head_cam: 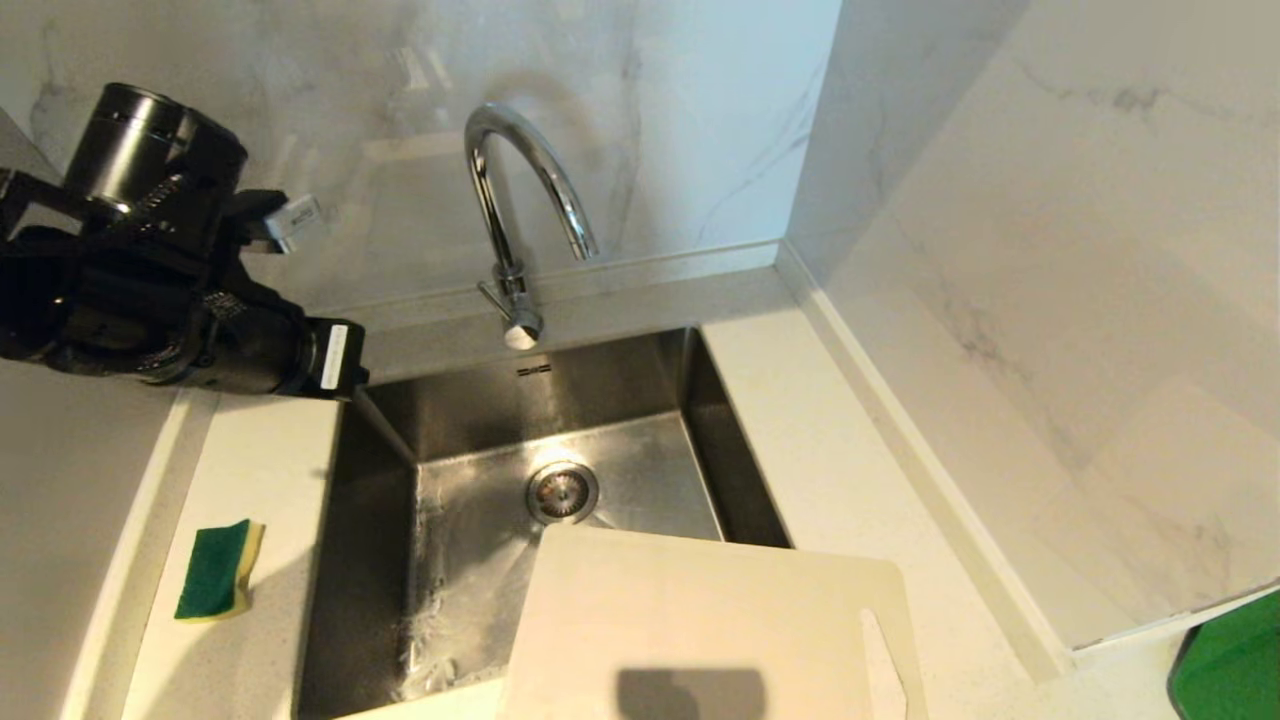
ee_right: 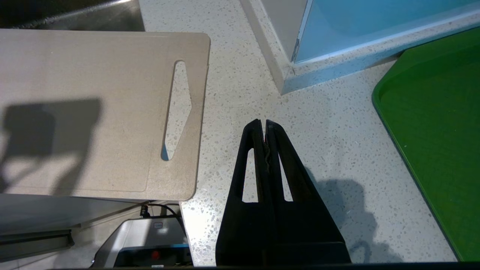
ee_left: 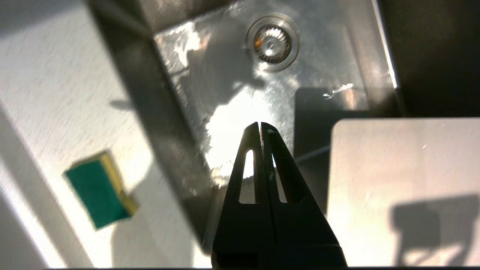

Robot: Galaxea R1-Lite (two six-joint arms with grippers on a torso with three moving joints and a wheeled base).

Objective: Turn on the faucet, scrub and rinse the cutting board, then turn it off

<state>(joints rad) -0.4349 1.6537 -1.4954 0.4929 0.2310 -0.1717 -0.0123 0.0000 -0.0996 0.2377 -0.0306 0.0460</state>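
Across the steel sink's [head_cam: 380,560] near edge lies the large cream plastic cutting board [head_cam: 700,620]: stiff, light, probably slippery when wet; its slot handle [ee_right: 176,108] seems the best hold. Left gripper [ee_left: 261,129], pressed together, hangs above the basin.

Glossy chrome faucet [head_cam: 520,200], brushed steel sink [head_cam: 700,400], matt plastic cutting board [head_cam: 700,620], speckled stone counter [ee_right: 300,112].

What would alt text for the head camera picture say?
A cream cutting board lies across the near edge of a steel sink under a chrome faucet. A green sponge lies on the counter left; the black left arm hangs above it.
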